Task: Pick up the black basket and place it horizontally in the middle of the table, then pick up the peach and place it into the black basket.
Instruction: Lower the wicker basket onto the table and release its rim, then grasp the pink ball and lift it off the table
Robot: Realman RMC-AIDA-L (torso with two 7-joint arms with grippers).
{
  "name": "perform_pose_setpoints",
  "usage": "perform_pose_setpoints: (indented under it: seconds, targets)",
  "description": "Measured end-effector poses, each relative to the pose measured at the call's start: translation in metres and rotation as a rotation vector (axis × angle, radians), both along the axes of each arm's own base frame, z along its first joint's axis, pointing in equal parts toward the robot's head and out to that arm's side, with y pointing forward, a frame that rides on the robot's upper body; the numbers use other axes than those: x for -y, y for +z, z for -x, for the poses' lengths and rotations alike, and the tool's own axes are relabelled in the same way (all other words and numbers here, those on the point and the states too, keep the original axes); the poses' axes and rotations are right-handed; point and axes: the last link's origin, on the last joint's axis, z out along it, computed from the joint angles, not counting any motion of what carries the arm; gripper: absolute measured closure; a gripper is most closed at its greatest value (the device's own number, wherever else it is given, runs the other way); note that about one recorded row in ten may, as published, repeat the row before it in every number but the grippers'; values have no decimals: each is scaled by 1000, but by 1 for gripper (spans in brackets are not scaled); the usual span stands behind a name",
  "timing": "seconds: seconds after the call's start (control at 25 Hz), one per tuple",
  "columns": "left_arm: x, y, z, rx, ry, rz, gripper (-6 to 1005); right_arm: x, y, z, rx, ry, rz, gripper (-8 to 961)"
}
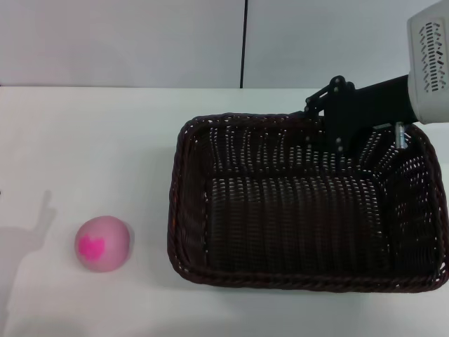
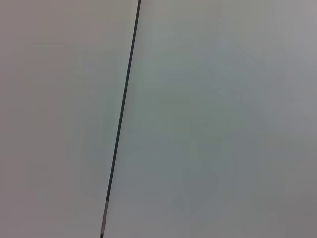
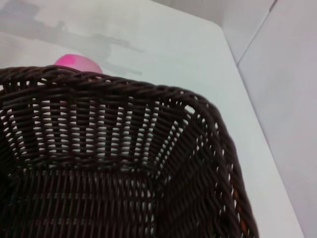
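The black basket [image 1: 309,210] stands on the white table [image 1: 105,140], right of the middle, its long side across my view. The peach [image 1: 103,243] lies on the table at the front left, well apart from the basket. My right gripper [image 1: 335,137] reaches in from the right and sits at the basket's far rim, near the right corner. The right wrist view looks down into the basket [image 3: 124,148], with the peach [image 3: 77,63] showing just beyond its rim. The left gripper is out of view; the left wrist view shows only a plain wall.
A grey wall with a dark vertical seam [image 1: 244,42] runs behind the table's far edge. The left arm's shadow [image 1: 28,232] falls on the table left of the peach. Bare tabletop lies between the peach and the basket.
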Motion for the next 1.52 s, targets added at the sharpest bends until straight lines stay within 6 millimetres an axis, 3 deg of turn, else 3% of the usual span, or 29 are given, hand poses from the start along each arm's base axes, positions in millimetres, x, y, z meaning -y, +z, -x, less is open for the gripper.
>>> perform_pose_setpoints:
  seconds: [0.08,0.36,0.52,0.64,0.68,0.72,0.76,0.84,0.88,0.92,0.96,1.0,1.08,1.12,1.16,1.36,1.52]
  targets:
    - [-1,0,-1,0,-4,0,173,0,0,-1,-10,-5,-5,772]
    - [-3,1,-1,0,-7,0,174,2,3,0,-52,-12,-16,355]
    - [-5,6,4,59,-34,49,175,7,13,3,-153,-23,-41,355]
    - [-7,15,8,94,-107,144,175,17,33,4,-344,-52,-96,355]
    - [-9,23,9,99,-172,232,175,24,48,0,-504,-89,-150,355]
    - [-9,23,9,99,-172,232,175,24,48,0,-504,-89,-150,355]
    - [-11,26,8,99,-205,287,175,31,60,-10,-648,-130,-218,355]
    - [-15,32,7,91,-257,409,175,36,66,-18,-723,-152,-260,355]
    - [-18,36,7,67,-280,497,176,47,74,-34,-848,-171,-348,355]
    - [-18,36,7,67,-280,497,176,47,74,-34,-848,-171,-348,355]
    - [-20,37,7,49,-289,533,176,61,79,-53,-972,-204,-436,355]
    - [-21,38,6,32,-296,569,176,61,79,-53,-972,-204,-436,355]
    - [-23,33,3,2,-325,663,176,83,81,-80,-1125,-259,-542,355]
    - [-23,33,3,2,-325,663,176,83,81,-80,-1125,-259,-542,355]
    - [-23,30,2,-12,-338,699,176,97,80,-95,-1206,-279,-609,355]
    - [-21,19,2,-59,-342,764,177,126,77,-122,-1337,-319,-772,355]
    - [-19,12,5,-81,-325,808,177,136,73,-128,-1355,-338,-812,355]
